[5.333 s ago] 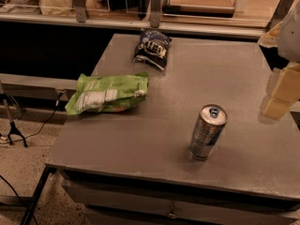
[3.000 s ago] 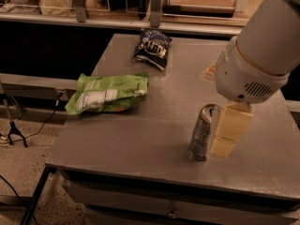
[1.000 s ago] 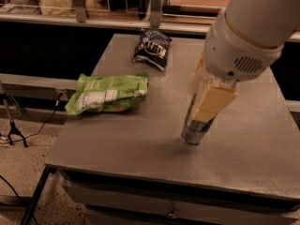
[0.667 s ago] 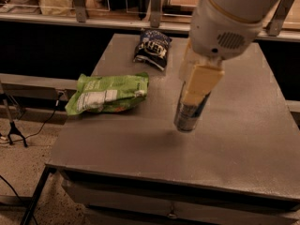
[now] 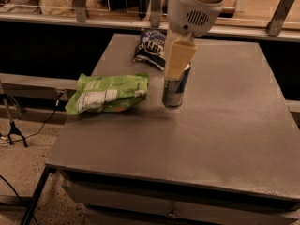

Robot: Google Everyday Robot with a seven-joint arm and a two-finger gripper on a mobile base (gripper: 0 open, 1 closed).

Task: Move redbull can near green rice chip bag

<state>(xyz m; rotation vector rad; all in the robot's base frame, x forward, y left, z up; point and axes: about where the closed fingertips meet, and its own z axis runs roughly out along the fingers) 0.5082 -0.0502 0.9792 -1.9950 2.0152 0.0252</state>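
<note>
Now nearer bag (image 5: 107,93): gripper (image 5: 176,73) on can (image 5: 173,93)

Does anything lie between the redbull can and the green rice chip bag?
Nothing visible. The claw grips the redbull can beside the green rice chip bag; only bare table separates them.

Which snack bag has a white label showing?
The green rice chip bag, left of the redbull can held in the gripper; the dark blue bag behind has no such panel.
</note>
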